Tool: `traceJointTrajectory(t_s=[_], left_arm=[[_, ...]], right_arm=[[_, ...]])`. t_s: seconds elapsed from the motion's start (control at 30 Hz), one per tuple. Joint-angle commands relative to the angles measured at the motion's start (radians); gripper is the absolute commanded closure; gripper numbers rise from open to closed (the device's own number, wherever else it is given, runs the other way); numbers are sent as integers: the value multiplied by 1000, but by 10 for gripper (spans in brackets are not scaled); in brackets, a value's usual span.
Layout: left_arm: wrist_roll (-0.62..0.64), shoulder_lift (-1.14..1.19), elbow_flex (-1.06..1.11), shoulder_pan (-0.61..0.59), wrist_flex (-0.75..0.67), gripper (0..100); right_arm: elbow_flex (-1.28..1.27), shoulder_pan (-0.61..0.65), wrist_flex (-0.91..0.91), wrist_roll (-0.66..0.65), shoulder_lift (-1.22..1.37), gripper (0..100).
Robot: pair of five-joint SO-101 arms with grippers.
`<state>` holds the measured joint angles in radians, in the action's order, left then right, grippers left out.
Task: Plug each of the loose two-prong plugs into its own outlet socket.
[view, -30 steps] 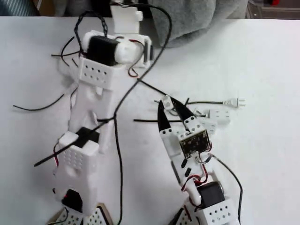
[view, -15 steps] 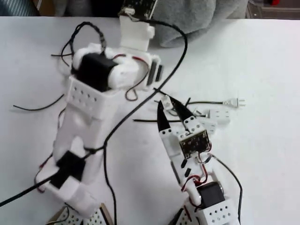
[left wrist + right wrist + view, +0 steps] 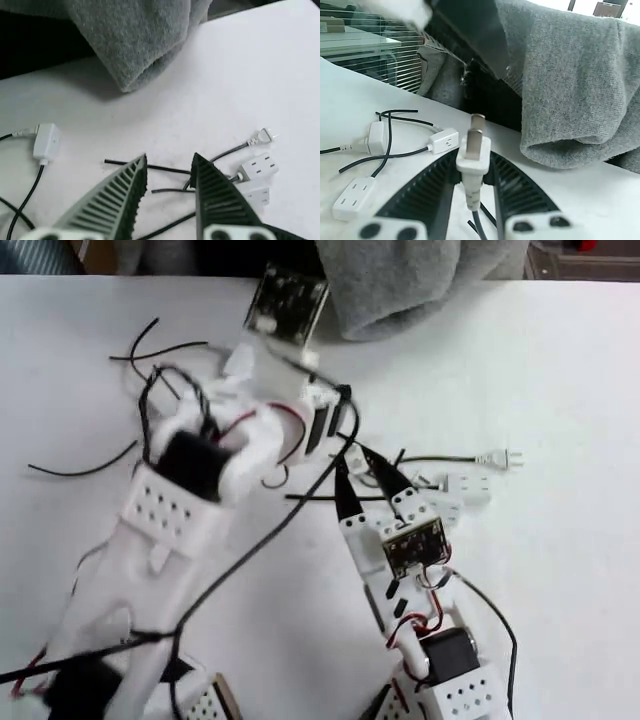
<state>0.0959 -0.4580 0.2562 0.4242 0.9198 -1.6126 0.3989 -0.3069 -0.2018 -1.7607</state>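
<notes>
Squarely, the ribbed right claw [image 3: 474,161] pinches a white flat-pronged plug [image 3: 473,149]; ribbed left claw [image 3: 169,159] gapes empty.

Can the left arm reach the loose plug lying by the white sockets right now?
Probably yes. The left gripper is open, and the loose plug lies bare on the table past the sockets. Only the right gripper, shut on a second plug, crowds the way.

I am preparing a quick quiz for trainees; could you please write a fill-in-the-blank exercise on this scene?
The plug held in the right gripper has ____ prongs.
The left gripper is ____ and holds nothing.
The cloth at the far edge of the table is ____.
Missing words: two; open; grey.
</notes>
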Motion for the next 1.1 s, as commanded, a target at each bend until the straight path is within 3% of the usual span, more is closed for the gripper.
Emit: traceJointTrajectory(t_s=[0.0, 0.13, 0.23, 0.47, 0.6, 0.73, 0.9, 1.07], left_arm=[[-8, -166, 293, 12, -330, 841], [-8, -315, 522, 15, -540, 824], [-6, -418, 634, 39, -597, 791], [-6, -595, 723, 128, -594, 786], [-21, -622, 750, 179, -523, 785], [-106, -622, 750, 160, -459, 784], [-112, -621, 752, 120, -404, 784], [-118, -621, 855, 77, -508, 784]], right_arm=[[9, 8, 22, -3, 4, 980], [9, 12, 22, -3, 5, 980], [6, 50, 16, -5, 5, 980], [-18, 87, 22, -5, 5, 980], [-18, 87, 21, -5, 5, 980], [-18, 84, 19, -5, 2, 980], [-15, 84, 18, -5, -2, 980], [-12, 82, 15, -5, -2, 981]])
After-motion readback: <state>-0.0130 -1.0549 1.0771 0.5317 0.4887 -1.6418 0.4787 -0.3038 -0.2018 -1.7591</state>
